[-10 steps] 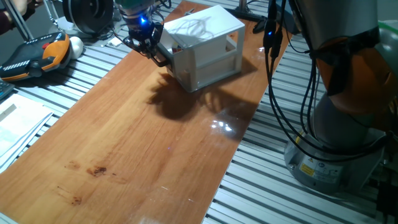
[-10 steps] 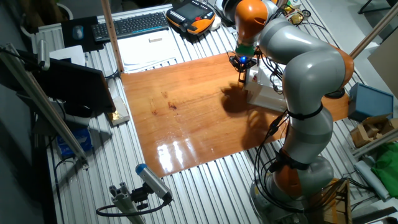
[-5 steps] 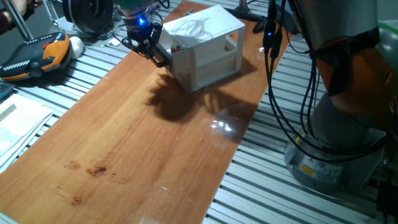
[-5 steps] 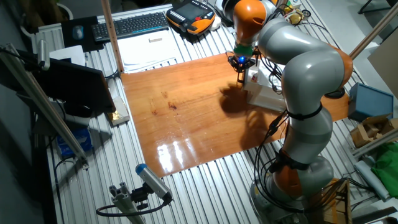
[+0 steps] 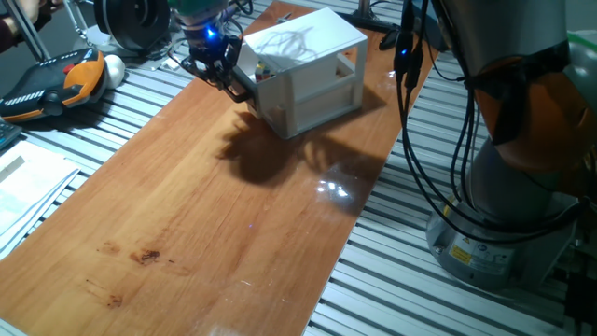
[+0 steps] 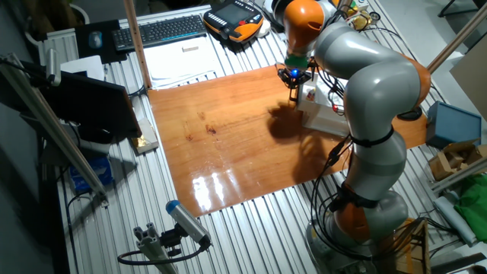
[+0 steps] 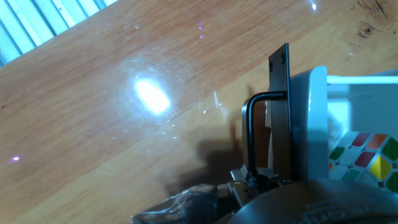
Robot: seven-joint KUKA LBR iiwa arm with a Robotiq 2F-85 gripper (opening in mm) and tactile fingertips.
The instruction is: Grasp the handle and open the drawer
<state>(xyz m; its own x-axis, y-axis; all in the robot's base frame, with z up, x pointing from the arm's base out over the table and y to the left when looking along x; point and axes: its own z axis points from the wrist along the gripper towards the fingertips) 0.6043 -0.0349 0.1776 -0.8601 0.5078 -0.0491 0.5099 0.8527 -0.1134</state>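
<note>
Our gripper (image 5: 233,82) sits right at the drawer's (image 7: 311,118) front, with the handle (image 7: 252,127) directly ahead of it, placed for pulling outward over the counter (image 5: 215,215). It grips the handle.

Wooden board on a slatted metal table

A glossy brown wooden board (image 5: 215,196) lies on the ribbed metal table (image 5: 401,280). The white box (image 5: 308,70) stands on the board near its far end; bare wood stretches from the box toward the near edge, with dark knots (image 5: 140,254) well away from the box. Beside the board, left of the box, papers (image 5: 28,187) lie on the slats.
</note>
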